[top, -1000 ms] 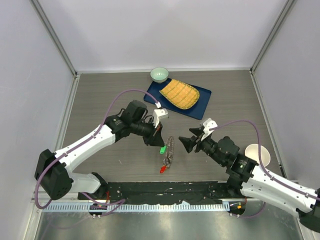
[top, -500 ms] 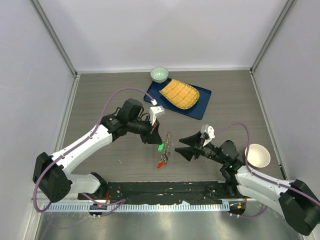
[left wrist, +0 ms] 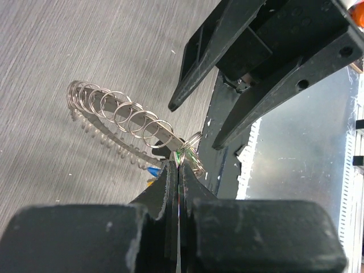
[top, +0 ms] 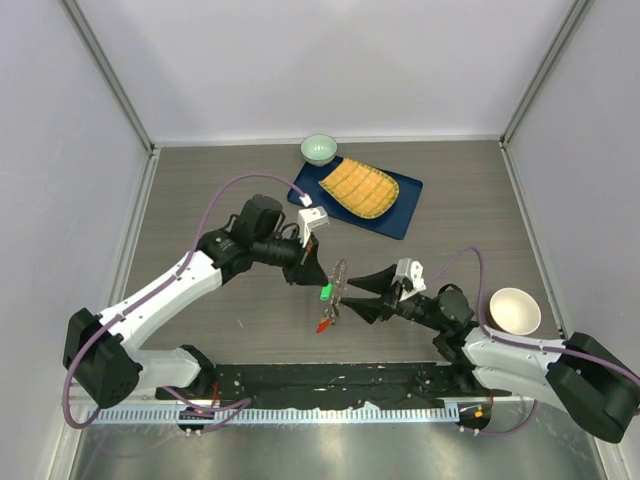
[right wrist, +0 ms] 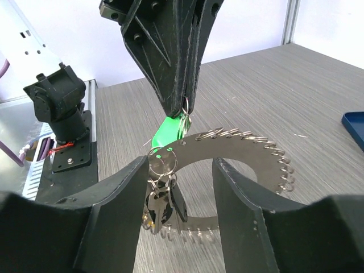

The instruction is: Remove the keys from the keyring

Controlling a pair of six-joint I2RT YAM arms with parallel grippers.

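My left gripper point(top: 312, 275) is clenched on the green key point(right wrist: 169, 132) at the keyring's point(right wrist: 239, 153) upper edge. No keys point(right wrist: 159, 207) look freed yet; they hang bunched along the keyring. My right gripper point(right wrist: 181, 165) gapes just short of the keyring, grasping nothing

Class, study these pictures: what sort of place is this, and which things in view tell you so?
Most likely a robotics lab test cell: a left arm and right arm bolted at a table's near edge, plain white panels walling it in, and a keyring as a prop.
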